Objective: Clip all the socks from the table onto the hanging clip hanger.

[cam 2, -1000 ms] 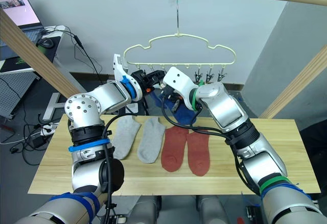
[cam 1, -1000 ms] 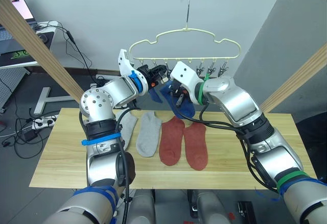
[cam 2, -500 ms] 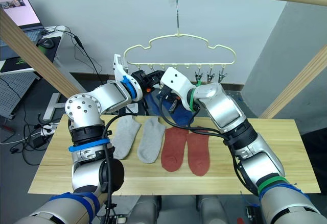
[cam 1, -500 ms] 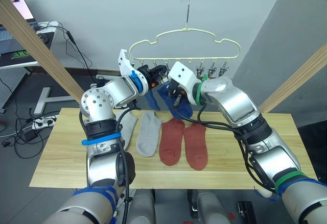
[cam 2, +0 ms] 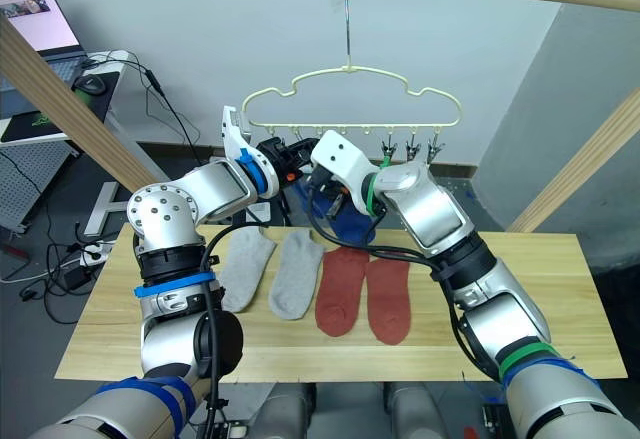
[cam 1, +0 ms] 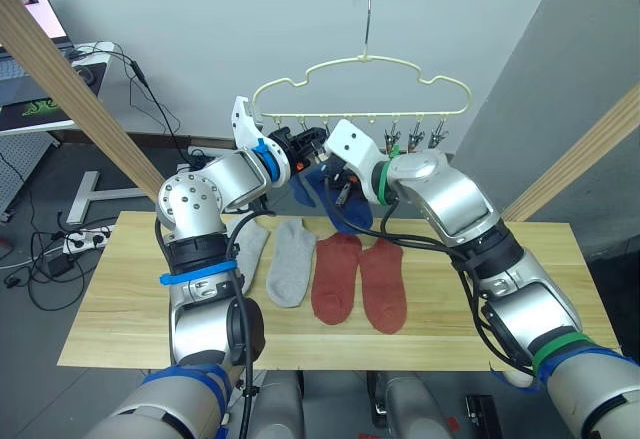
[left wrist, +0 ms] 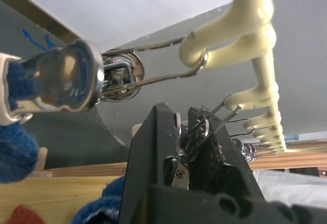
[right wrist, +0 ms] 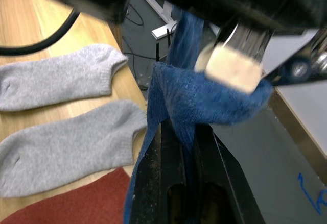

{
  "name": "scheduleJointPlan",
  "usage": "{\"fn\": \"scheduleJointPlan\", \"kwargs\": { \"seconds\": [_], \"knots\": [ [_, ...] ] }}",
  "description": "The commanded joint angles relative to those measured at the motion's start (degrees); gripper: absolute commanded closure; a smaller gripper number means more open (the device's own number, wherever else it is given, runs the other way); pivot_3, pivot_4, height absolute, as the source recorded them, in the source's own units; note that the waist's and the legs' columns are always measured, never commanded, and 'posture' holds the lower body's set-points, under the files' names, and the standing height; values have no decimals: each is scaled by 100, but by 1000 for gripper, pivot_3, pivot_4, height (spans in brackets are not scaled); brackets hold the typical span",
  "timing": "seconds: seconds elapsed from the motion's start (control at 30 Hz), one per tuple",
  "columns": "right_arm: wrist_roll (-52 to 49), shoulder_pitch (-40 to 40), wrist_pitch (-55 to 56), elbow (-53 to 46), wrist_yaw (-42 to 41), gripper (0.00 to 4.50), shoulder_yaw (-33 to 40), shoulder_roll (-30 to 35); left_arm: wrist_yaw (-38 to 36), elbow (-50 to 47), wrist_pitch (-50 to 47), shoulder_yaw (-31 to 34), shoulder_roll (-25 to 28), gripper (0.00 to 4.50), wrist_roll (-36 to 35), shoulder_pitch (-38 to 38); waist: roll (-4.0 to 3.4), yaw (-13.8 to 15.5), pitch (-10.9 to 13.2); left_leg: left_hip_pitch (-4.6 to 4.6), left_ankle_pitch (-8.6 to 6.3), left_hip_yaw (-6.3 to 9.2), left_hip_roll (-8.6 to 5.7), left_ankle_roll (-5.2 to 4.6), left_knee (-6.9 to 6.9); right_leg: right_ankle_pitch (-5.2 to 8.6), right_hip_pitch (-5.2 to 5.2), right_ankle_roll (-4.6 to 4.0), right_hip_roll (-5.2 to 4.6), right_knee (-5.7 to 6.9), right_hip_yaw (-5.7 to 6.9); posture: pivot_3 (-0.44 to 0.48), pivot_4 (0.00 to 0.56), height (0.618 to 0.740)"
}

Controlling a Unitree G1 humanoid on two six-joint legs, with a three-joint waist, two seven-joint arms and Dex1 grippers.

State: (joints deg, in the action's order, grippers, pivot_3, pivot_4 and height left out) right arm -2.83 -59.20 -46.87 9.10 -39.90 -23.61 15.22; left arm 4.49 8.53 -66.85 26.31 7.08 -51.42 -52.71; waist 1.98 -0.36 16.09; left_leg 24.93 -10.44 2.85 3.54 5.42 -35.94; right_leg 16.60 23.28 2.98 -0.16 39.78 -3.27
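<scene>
Blue sock [cam 1: 335, 199] is hanging in the air under the left end of the clip hanger [cam 1: 362, 87], above the table's [cam 1: 120, 299] back edge. Right gripper [right wrist: 185, 132] is pinching it: in the right wrist view you're seeing blue knit running down between the two black fingers, which are closed on the fabric. Just above them a metal clip [right wrist: 236, 55] with a pale pad is sitting against the sock's top edge (can't tell if it's actually biting).

Left gripper [left wrist: 185, 132] is up at the same row of clips; its fingers are squeezing a wire clip [left wrist: 204, 127] between them. Next to it another clip [left wrist: 76, 81] is hanging from the yellow hanger wire, touching blue fabric.

On the table you're looking at two grey socks [cam 1: 292, 259] side by side, then two rust red socks [cam 1: 338, 274] to their right, all lying flat.
</scene>
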Motion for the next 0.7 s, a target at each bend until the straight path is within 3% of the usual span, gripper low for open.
{"fn": "scheduleJointPlan", "kwargs": {
  "seconds": [0.03, 0.53, 0.7],
  "knots": [
    [30, -275, 174, -109, 2, 4472, 198, -40, 7, -164, 25, -35, 33, 4198, -38, -41, 0, 1, 0, 0, 0, 0, 0, 0, 0, 0, 0, 0, 0, 0, 0, 67, 189, 740],
    [17, -355, 203, -97, -4, 4472, 209, -52, -140, -217, 64, -141, 5, 4198, -73, 33, 0, 2, 0, 0, 1, 1, 0, 1, 0, 0, 0, 0, 0, 2, 1, 67, 184, 740],
    [-1, -348, 202, -79, -24, 4500, 213, -58, -253, -231, 40, -199, 29, 2549, -102, 53, 0, 3, 0, 0, 1, 1, 0, 1, 0, 0, 0, 0, 0, 2, 1, 61, 185, 740]
  ]
}}
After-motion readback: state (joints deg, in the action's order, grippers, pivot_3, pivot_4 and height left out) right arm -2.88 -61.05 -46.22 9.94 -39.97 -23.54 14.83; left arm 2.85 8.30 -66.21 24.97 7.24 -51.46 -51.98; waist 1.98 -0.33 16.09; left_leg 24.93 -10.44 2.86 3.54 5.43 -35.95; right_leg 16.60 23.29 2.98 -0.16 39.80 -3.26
